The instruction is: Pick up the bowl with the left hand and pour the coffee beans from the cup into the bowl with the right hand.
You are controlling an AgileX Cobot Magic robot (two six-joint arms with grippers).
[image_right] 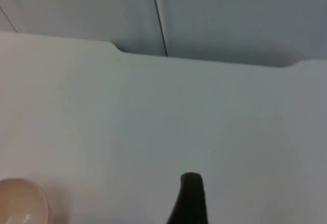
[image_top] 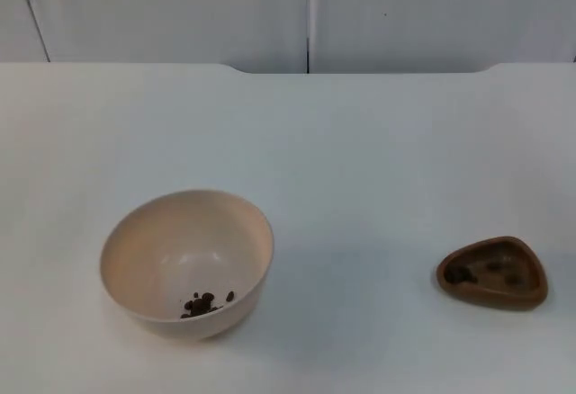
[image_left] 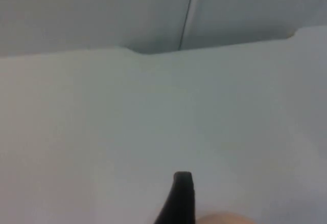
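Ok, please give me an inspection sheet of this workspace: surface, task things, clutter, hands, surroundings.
surface: white table, ends at the wall.
bowl: beige bowl, upright on the table, a few coffee beans inside.
cup: brown three-cornered cup, upright, apart from the bowl, some dark beans inside.
clutter: nothing seen.
left hand: moves over the table, facing the wall.
right hand: over the table, facing the wall, away from the cup.
surroundings: grey partition wall with a vertical seam.

bowl (image_top: 186, 263) holds beans (image_top: 203, 303) — cup (image_top: 492, 273) well apart
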